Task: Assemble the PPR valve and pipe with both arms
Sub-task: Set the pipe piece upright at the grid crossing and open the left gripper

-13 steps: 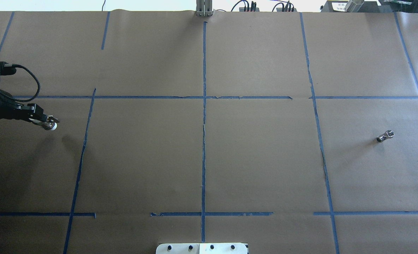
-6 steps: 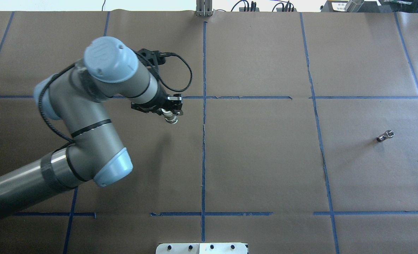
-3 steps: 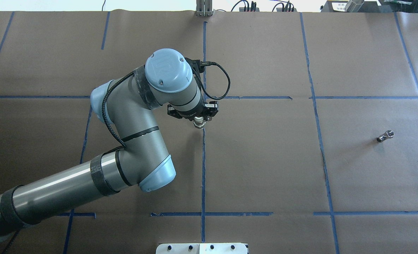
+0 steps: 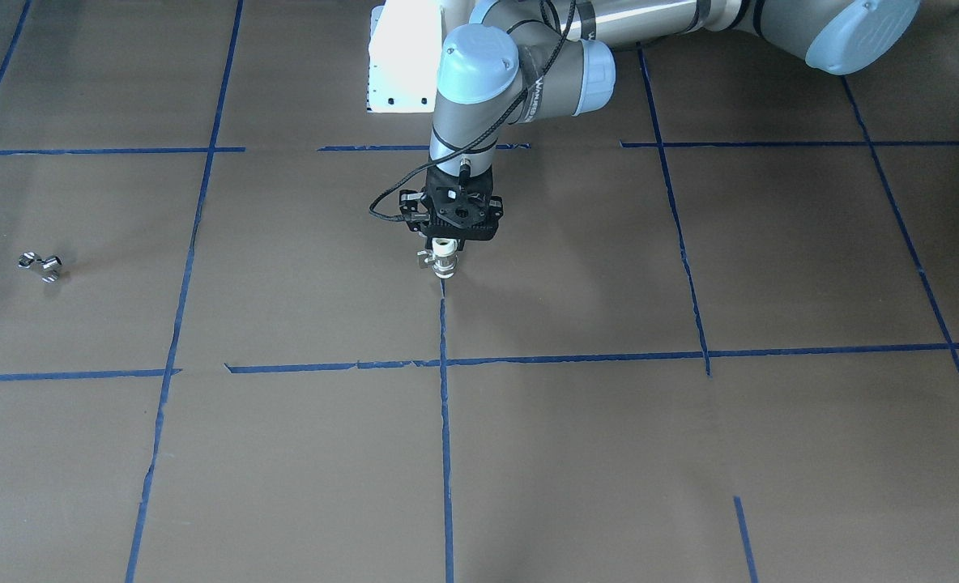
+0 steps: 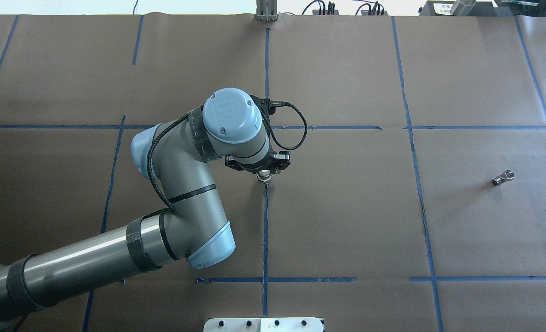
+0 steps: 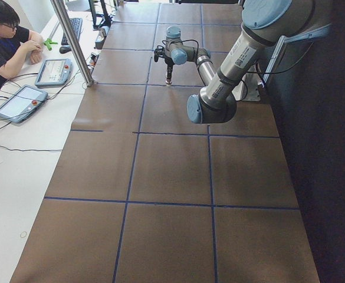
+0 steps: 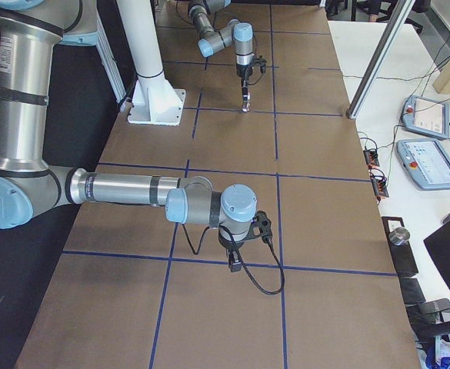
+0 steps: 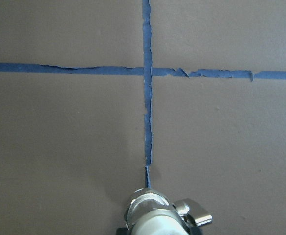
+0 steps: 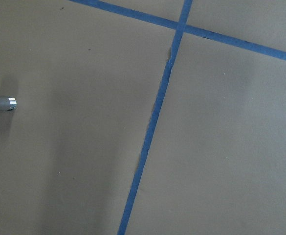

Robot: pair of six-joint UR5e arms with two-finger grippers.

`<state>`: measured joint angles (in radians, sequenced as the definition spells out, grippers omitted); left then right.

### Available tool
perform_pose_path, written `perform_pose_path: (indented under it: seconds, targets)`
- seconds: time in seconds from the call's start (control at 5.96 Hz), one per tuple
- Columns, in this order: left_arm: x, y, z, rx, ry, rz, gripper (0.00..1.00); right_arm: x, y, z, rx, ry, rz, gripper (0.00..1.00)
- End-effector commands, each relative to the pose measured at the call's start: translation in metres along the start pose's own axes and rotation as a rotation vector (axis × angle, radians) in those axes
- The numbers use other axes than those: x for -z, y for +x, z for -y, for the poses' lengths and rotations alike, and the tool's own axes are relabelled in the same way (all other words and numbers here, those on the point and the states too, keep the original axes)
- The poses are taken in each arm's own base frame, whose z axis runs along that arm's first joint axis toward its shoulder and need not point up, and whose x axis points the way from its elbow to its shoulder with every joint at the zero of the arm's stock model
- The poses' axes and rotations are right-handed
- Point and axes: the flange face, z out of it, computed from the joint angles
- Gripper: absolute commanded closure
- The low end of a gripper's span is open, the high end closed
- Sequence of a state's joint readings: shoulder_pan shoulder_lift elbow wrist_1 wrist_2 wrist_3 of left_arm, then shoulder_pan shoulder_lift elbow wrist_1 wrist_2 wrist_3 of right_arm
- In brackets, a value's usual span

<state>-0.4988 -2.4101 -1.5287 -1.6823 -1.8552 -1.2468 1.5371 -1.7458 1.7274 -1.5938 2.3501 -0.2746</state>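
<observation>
My left gripper (image 5: 264,175) is shut on the PPR valve (image 5: 265,178), a white cylinder with a silvery collar. It holds the valve upright just above the table's centre tape line. The valve also shows in the front view (image 4: 443,263) and at the bottom of the left wrist view (image 8: 152,218). The pipe (image 5: 503,178), a small silver piece, lies on the paper far to the right. It also shows in the front view (image 4: 40,266) and at the left edge of the right wrist view (image 9: 1,104). My right gripper (image 7: 235,264) shows only in the exterior right view, so I cannot tell whether it is open or shut.
Brown paper with blue tape lines (image 5: 265,230) covers the table. The white pedestal (image 4: 402,57) stands at the robot's side. A metal post (image 5: 266,11) stands at the far edge. An operator (image 6: 4,41) sits by teach pendants (image 6: 22,101) beyond the table.
My left arm has swung in from the table's left edge to the centre line with the valve, then drawn slightly nearer the robot. The pipe has not moved.
</observation>
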Motion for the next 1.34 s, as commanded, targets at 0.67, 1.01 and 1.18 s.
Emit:
perform_pose_path:
  seconds: [0.67, 1.01, 1.18]
  targets:
    - [-0.007, -0.014, -0.006, -0.013, 0.008, -0.033, 0.02, 0.000, 0.000, 0.000, 0.000, 0.000, 0.000, 0.00]
    - [0.031, -0.044, -0.001, -0.009, 0.044, -0.066, 0.00, 0.001, 0.000, 0.002, 0.002, 0.002, -0.001, 0.00]
    - [0.045, -0.077, 0.000, -0.003, 0.048, -0.046, 0.00, 0.001, 0.000, 0.002, 0.002, 0.002, -0.001, 0.00]
